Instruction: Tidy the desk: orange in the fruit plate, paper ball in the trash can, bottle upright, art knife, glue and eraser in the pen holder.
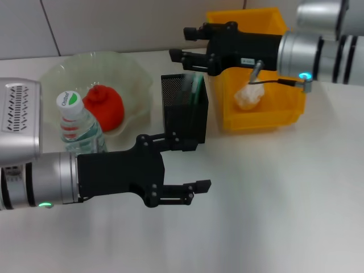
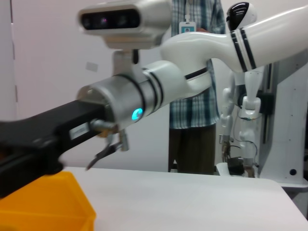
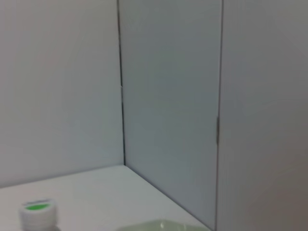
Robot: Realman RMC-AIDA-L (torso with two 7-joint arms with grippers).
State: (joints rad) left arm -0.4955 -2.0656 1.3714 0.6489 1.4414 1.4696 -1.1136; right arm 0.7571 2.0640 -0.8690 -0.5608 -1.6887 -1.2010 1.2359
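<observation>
Two grippers, both spread and holding nothing.
Left gripper hangs just before the pen holder; right gripper hangs just behind it.

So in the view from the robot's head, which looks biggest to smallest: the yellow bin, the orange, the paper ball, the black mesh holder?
1. yellow bin
2. black mesh holder, though the left hand partly hides it
3. orange
4. paper ball

L gripper open, arm low, reaching rightward. R gripper open, arm raised, reaching leftward.
</observation>
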